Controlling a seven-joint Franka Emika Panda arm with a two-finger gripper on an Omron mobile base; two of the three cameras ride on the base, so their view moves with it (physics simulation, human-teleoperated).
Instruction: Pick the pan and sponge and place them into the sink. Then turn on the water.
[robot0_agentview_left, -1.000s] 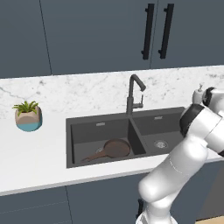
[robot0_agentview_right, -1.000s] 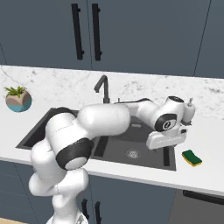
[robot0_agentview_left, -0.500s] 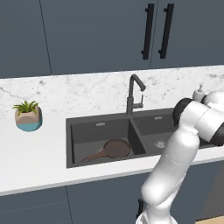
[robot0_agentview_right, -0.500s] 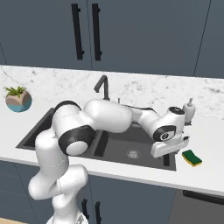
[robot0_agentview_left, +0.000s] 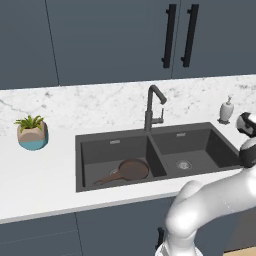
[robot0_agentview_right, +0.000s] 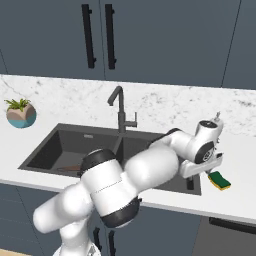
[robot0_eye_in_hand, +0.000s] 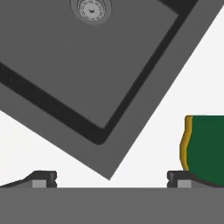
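The pan (robot0_agentview_left: 129, 170) is shown lying flat in the left basin of the sink (robot0_agentview_left: 115, 142), its handle directed toward the basin's front left; the round drain (robot0_agentview_left: 183, 164) is seen in the right basin, and the faucet (robot0_agentview_left: 152, 106) is mounted behind the divider. The sponge (robot0_agentview_right: 219, 180) is seen on the white tabletop (robot0_agentview_right: 240, 197) just beside the sink's front right corner, green layer uppermost; in the hand view the sponge (robot0_eye_in_hand: 204, 148) is placed at the right edge, its yellow layer turned toward the sink (robot0_eye_in_hand: 87, 78), whose corner and drain (robot0_eye_in_hand: 91, 7) are seen above. The pincer (robot0_agentview_right: 204, 173) is held just above the tabletop at that corner, close beside the sponge; its jaws are spread wide and nothing is held between them; one finger tip (robot0_eye_in_hand: 183, 178) is seen just below the sponge. A soap bottle (robot0_agentview_left: 226, 109) is stood behind the right basin; a potted plant (robot0_agentview_left: 32, 133) is stood on the tabletop well to the left of the sink.
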